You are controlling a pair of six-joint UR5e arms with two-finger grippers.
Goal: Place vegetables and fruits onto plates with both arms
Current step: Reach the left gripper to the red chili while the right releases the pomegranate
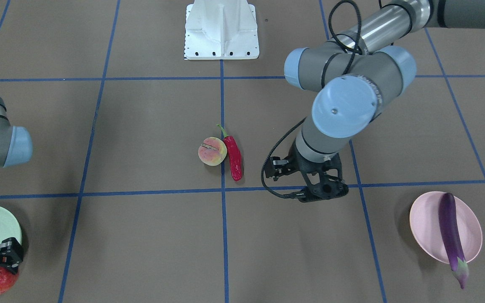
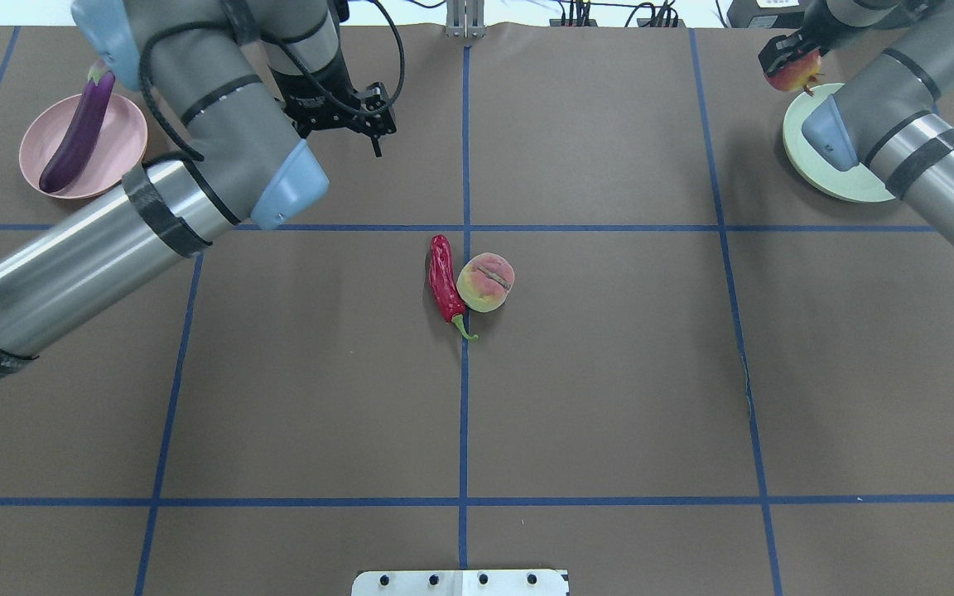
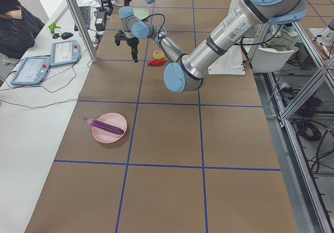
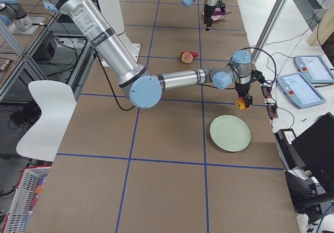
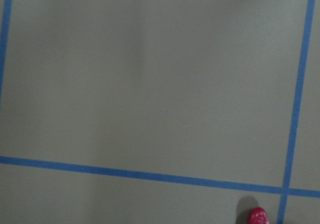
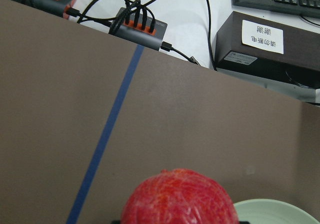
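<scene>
A red chili [image 2: 444, 281] and a pink-yellow peach [image 2: 486, 282] lie touching at the table's middle. The purple eggplant [image 2: 75, 132] lies across the pink plate [image 2: 117, 141] at the far left. My left gripper [image 2: 373, 136] hangs above bare table, between that plate and the chili. It looks open and empty. The chili's tip shows in the left wrist view [image 5: 259, 217]. My right gripper [image 2: 792, 70] is shut on the mottled red pomegranate [image 6: 180, 199]. It holds it just past the far rim of the mint green plate [image 2: 841, 186].
The white base block [image 1: 221, 29] stands at the robot's edge. Cable hubs [image 6: 140, 28] and a dark box [image 6: 265, 43] sit beyond the far table edge. Tablets [image 3: 63, 52] lie on the side bench. Blue tape lines grid the brown table.
</scene>
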